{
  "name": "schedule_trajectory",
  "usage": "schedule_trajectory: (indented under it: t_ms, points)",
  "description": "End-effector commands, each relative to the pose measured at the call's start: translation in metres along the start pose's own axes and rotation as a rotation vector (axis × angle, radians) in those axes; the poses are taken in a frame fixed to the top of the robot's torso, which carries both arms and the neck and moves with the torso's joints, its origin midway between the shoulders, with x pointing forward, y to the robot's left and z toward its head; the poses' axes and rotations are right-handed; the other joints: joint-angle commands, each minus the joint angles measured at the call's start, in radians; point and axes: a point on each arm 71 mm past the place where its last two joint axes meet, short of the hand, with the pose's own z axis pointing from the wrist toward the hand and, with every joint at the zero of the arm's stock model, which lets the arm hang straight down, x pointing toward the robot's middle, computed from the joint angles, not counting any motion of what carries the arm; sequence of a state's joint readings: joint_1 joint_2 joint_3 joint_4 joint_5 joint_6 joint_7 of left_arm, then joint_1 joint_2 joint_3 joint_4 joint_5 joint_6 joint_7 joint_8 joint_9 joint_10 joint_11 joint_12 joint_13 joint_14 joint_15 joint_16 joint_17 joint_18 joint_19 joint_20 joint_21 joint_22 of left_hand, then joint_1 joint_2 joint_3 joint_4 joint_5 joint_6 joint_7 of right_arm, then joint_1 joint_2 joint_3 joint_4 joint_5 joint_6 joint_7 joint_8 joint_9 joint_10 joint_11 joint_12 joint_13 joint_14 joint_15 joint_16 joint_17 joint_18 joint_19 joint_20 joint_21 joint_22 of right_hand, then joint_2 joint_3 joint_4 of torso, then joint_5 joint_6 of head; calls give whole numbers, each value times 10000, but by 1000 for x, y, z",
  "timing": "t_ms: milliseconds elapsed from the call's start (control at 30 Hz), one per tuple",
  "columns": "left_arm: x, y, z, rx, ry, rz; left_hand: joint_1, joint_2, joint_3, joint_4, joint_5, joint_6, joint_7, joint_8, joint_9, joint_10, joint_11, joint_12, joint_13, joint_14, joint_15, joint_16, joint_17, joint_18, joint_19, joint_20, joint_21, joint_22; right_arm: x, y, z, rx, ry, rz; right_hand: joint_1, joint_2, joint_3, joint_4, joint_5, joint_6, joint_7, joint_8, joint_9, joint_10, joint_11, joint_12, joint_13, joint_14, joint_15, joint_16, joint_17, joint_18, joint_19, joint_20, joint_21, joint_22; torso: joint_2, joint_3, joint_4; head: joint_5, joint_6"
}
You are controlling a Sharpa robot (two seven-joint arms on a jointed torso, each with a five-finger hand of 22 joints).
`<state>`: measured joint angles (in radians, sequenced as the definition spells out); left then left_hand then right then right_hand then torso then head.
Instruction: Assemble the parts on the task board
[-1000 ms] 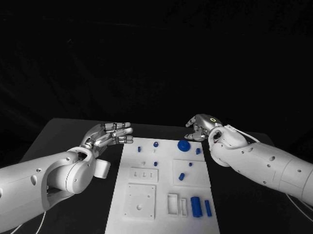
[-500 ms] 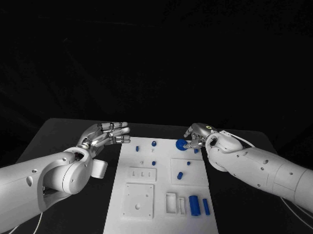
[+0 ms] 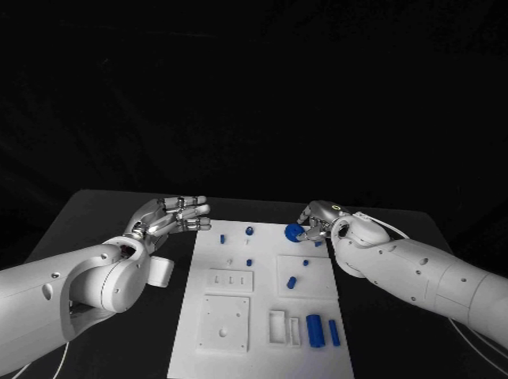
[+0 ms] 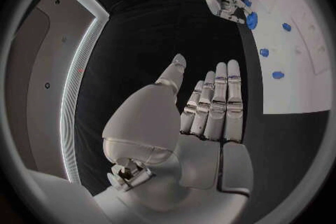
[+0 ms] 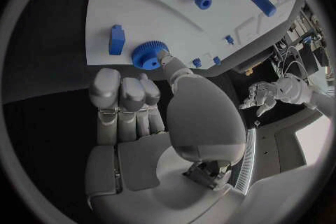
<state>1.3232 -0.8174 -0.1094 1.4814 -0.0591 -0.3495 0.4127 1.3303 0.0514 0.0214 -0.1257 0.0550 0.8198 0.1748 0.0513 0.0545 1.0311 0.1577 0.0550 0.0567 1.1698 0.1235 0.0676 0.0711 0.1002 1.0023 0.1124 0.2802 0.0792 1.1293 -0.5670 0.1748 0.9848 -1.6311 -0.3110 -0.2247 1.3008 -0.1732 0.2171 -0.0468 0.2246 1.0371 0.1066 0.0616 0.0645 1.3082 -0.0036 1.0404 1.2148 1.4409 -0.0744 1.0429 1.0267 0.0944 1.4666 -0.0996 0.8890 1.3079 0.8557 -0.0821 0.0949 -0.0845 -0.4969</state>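
Observation:
The white task board (image 3: 265,304) lies in the middle of the black table. A blue gear (image 3: 294,231) sits at its far right corner. My right hand (image 3: 322,218) is at the gear; its thumb presses the gear (image 5: 147,56) on the rim and the curled fingertips (image 5: 148,83) sit just under it, not yet gripping it. Off the board's far left corner hovers my left hand (image 3: 170,216), holding nothing. Its fingers (image 4: 217,101) are stretched out side by side with the thumb apart. The gear (image 4: 251,20) and the right hand (image 4: 225,3) lie beyond them.
Small blue pegs (image 3: 249,231) stand along the board's far end. A short blue piece (image 3: 291,282) lies mid-board and two blue bars (image 3: 315,329) near the front right. White recessed blocks (image 3: 231,281) take up the board's left side. Black table (image 3: 106,213) flanks the board.
My right hand has come down and left to the blue gear and set its thumb on the rim. The left hand has hardly moved.

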Motion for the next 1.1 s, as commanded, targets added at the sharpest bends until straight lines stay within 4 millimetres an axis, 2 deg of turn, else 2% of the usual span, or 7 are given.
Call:
schedule_trajectory:
  t_ms: [33,267,1100]
  points:
    - [2,-2,1,125,132,-65,-85,30,-10,-57,31,-44,-12,40,5,-47,-36,45,13,-64,14,-38,8,-97,-77,-15,59,-11,2,1,1,-75,101,-32,-94,0,128,8,-38,68,-3,9,5,88,4,42,11,96,10,44,27,-63,486,78,48,1132,-3,-9,6,4,2]
    - [3,-1,2,109,147,-98,-105,33,-19,-37,29,-63,-12,41,5,-48,-36,47,13,-65,14,-38,8,-96,-78,-13,59,-13,4,-1,2,23,184,17,-118,20,169,22,-44,85,-5,10,5,95,4,56,22,98,7,51,42,-63,484,77,65,1134,1,-7,6,-12,27]
    - [5,-1,3,69,161,-104,-77,28,-16,-38,30,-135,-3,36,1,-65,-29,47,13,-72,18,-39,7,-91,-79,-10,58,-15,9,2,7,120,470,123,-184,22,10,123,-44,-103,30,9,3,69,31,33,16,103,27,37,83,-50,459,97,105,1129,14,4,1,12,-40]
